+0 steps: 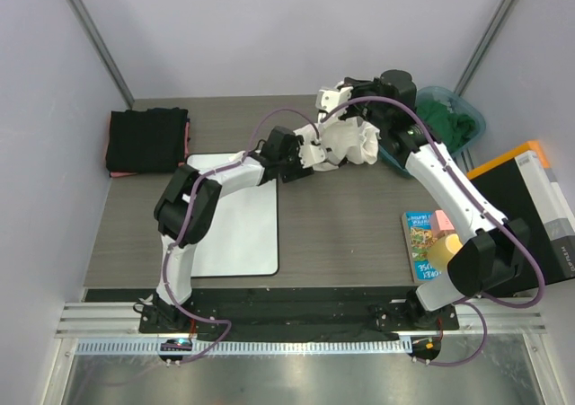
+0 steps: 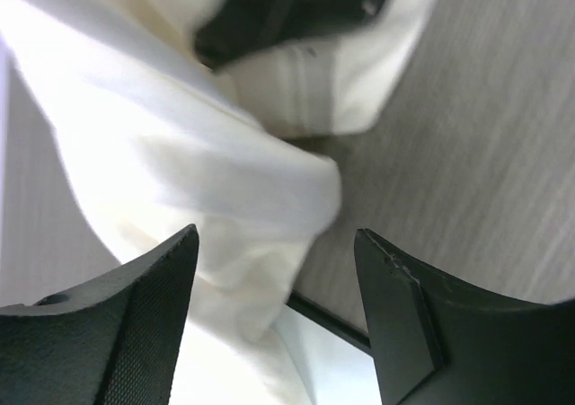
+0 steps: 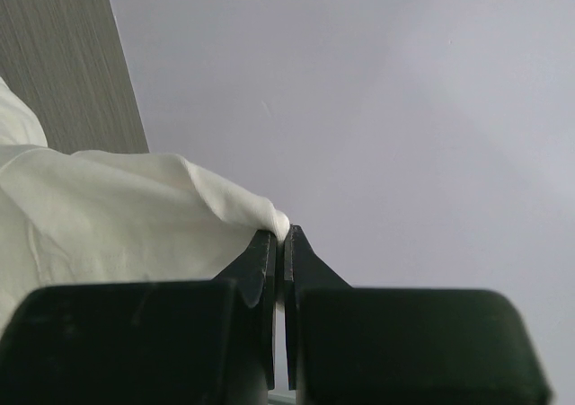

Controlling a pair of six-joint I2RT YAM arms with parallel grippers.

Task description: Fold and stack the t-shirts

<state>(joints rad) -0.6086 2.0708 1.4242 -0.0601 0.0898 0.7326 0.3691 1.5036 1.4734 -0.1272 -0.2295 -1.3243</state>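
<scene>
Your right gripper (image 3: 280, 236): pinched on the white t-shirt (image 1: 355, 142) at its edge.
Your left gripper (image 2: 275, 236): fingers wide around a hanging fold, perhaps not touching it.
White t-shirt: bunched, lifted above the table (image 1: 359, 215), far middle.

A grey wood-grain table (image 1: 359, 234) is sitting inside plain pale walls (image 1: 296, 28), which are closing it in on three sides. Two metal struts (image 1: 94, 37) are slanting up the back corners. Soft, even light is falling throughout.
</scene>
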